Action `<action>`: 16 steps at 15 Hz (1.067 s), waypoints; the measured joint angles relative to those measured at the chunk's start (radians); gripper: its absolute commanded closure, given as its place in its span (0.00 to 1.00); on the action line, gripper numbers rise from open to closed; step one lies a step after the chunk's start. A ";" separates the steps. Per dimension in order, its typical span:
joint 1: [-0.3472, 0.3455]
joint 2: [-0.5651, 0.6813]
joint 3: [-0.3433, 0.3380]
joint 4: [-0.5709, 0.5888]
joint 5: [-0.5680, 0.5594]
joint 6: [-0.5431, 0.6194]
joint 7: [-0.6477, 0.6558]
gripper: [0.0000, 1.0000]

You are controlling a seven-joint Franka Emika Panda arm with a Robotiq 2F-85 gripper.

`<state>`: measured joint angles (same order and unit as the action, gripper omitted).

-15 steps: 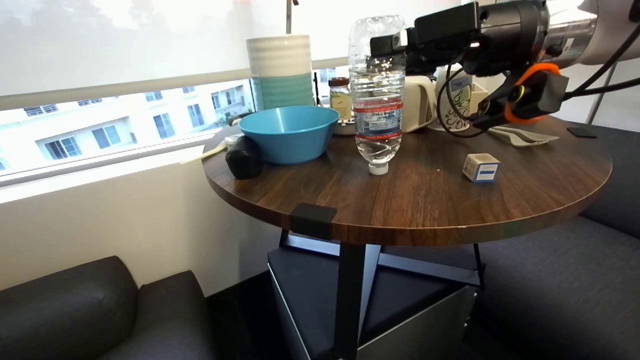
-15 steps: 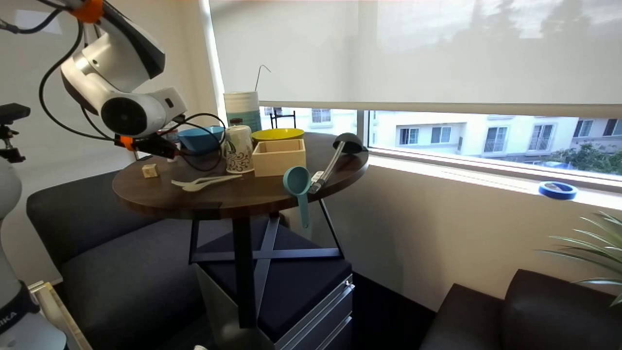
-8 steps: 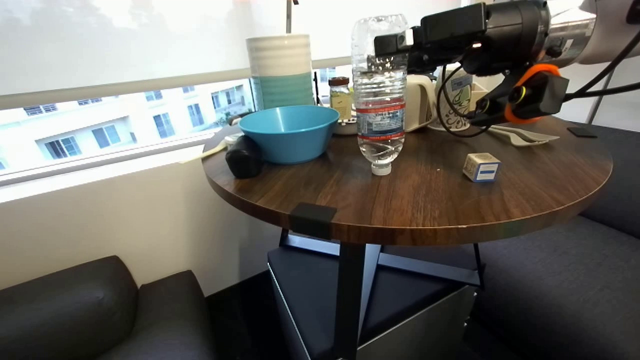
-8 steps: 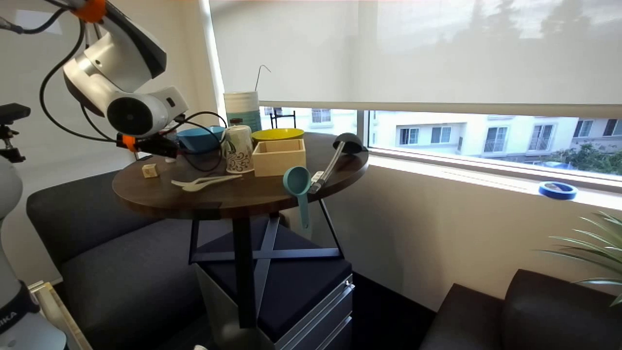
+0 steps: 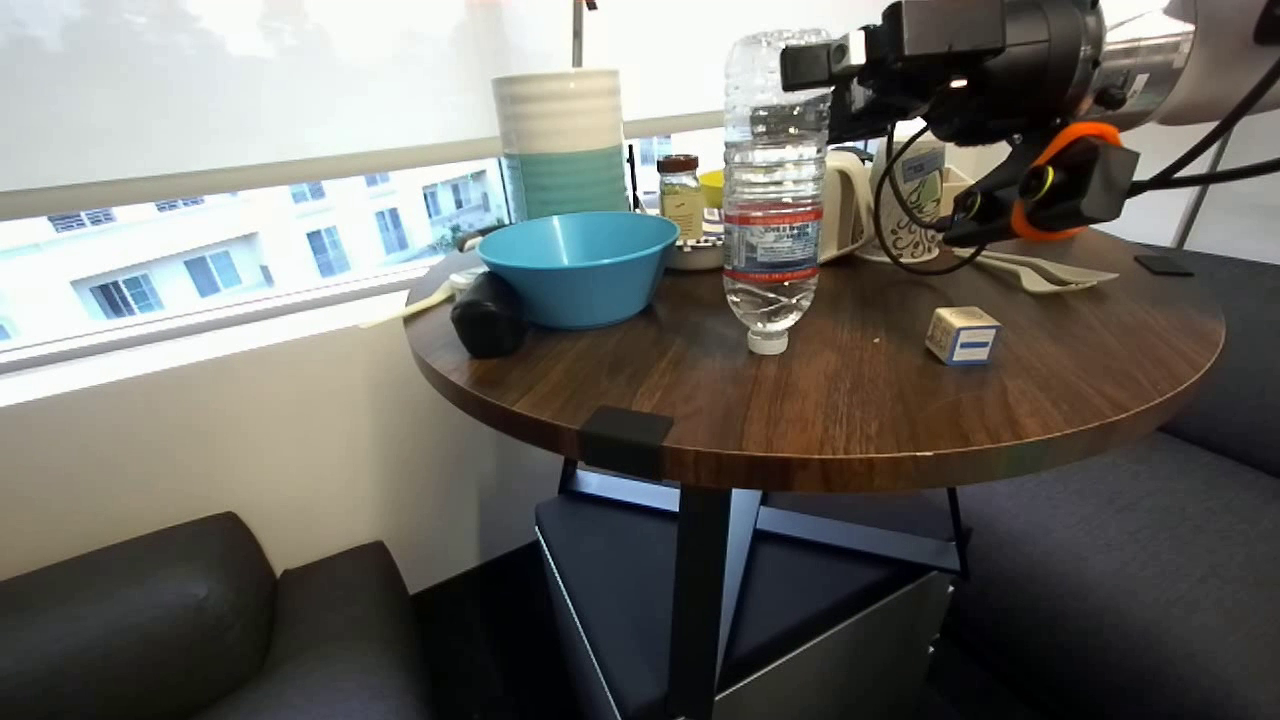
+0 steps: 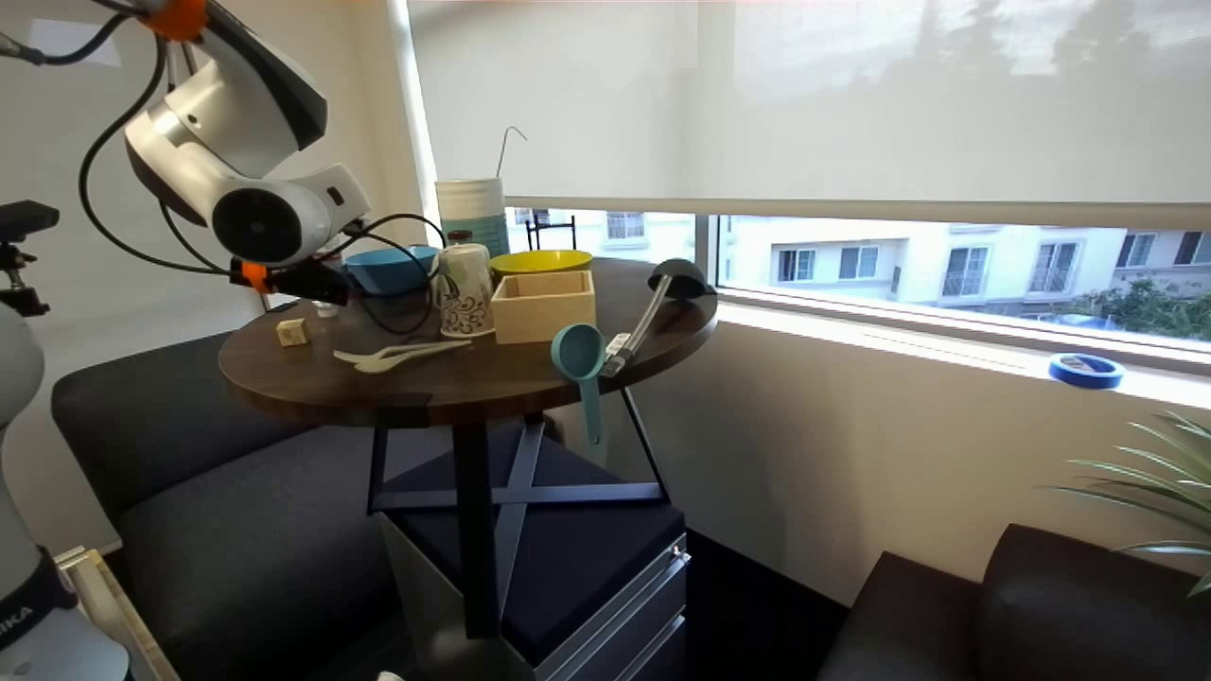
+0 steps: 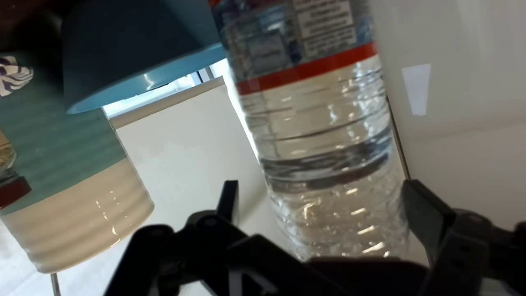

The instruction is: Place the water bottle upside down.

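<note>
The clear ribbed water bottle (image 5: 770,245) is inverted over the round brown table (image 5: 850,400), its white cap (image 5: 767,342) at the bottom and appearing to rest on the wood. Its upper end leans slightly toward the arm side. My gripper (image 7: 322,197) stands open around the bottle's base end. In the wrist view a wide gap separates the left finger (image 7: 228,200) from the plastic, while the right finger is close beside it; whether it touches I cannot tell. The arm hides most of the bottle in an exterior view, where its cap (image 6: 325,309) shows below the gripper.
A blue bowl (image 5: 580,265) sits beside the bottle, with a spice jar (image 5: 682,205) behind. A small box (image 5: 963,335) and pale utensils (image 5: 1045,268) lie on the arm side. A patterned cup (image 6: 466,293), wooden box (image 6: 544,312) and yellow bowl (image 6: 541,260) stand further along.
My gripper has opened from its hold on the bottle and moved slightly up and back toward the arm side. The bottle's top has shifted the same way; its cap has moved only a little.
</note>
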<state>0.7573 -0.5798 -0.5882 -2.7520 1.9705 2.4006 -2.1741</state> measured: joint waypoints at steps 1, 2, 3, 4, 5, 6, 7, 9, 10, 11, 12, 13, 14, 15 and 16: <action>0.002 -0.002 -0.002 0.000 -0.001 0.000 0.000 0.00; 0.003 -0.005 -0.004 0.000 -0.003 0.000 0.000 0.00; 0.004 -0.006 -0.005 0.000 -0.005 0.000 0.000 0.00; 0.005 -0.007 -0.006 0.000 -0.009 0.000 0.000 0.00; 0.005 -0.008 -0.006 0.000 -0.014 0.000 0.000 0.00; 0.005 -0.009 -0.006 0.000 -0.020 0.000 0.000 0.00; 0.006 -0.010 -0.006 0.000 -0.028 0.000 0.000 0.00; 0.006 -0.013 -0.006 0.000 -0.043 0.000 0.000 0.00; 0.006 -0.015 -0.006 0.000 -0.054 0.000 0.000 0.00; 0.006 -0.017 -0.006 0.000 -0.065 0.000 0.000 0.00; 0.006 -0.019 -0.006 0.000 -0.073 0.000 0.000 0.00; 0.006 -0.019 -0.006 0.000 -0.077 0.000 0.000 0.00; 0.006 -0.019 -0.006 0.000 -0.080 0.000 0.000 0.00; 0.006 -0.019 -0.006 0.000 -0.081 0.000 0.000 0.00; 0.006 -0.019 -0.006 0.000 -0.083 0.000 0.000 0.00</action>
<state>0.7628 -0.5991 -0.5946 -2.7519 1.8871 2.4006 -2.1741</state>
